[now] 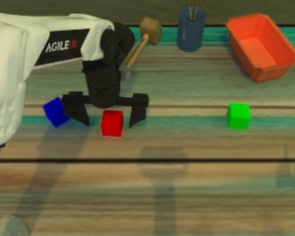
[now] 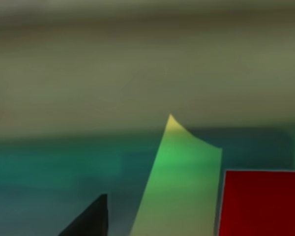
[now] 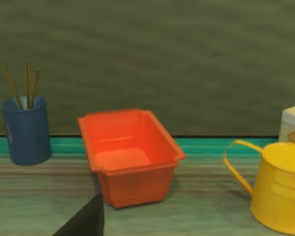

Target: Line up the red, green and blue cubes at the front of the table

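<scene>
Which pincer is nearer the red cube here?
Left. The left pincer is open, its fingers straddling the red cube. The right pincer is outside the top view, off toward the table's right side.

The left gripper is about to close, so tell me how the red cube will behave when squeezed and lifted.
The red cube looks rigid, with flat square faces, so it should probably take the grip without deforming. It sits flat on the table, so rolling seems unlikely. Being small, it is probably light. The left gripper straddles it open, off-centre, so closing may nudge it sideways.
</scene>
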Motion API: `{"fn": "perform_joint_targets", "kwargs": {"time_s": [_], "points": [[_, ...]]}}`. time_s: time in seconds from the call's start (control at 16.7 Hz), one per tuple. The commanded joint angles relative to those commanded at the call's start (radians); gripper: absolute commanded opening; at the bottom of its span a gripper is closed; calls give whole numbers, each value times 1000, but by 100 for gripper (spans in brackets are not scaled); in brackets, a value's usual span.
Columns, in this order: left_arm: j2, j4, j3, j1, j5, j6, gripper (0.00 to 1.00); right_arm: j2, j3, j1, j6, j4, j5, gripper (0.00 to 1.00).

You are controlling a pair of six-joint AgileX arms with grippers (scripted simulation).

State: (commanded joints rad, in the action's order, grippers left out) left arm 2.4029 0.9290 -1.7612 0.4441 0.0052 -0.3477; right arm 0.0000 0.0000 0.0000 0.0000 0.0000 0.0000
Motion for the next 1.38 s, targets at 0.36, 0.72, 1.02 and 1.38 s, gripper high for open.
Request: {"fn": "perform_joint_targets", "kwargs": {"time_s": [0.36, 0.72, 1.02, 1.38], "points": [[0, 0, 0, 0, 0, 0, 70, 0, 0, 0, 0, 0, 0, 100], [0, 0, 0, 0, 0, 0, 25, 0, 0, 0, 0, 0, 0, 100], [0, 0, 0, 0, 0, 0, 0, 0, 0, 0, 0, 0, 0, 100], [0, 0, 0, 0, 0, 0, 0, 0, 0, 0, 0, 0, 0, 100]]}}
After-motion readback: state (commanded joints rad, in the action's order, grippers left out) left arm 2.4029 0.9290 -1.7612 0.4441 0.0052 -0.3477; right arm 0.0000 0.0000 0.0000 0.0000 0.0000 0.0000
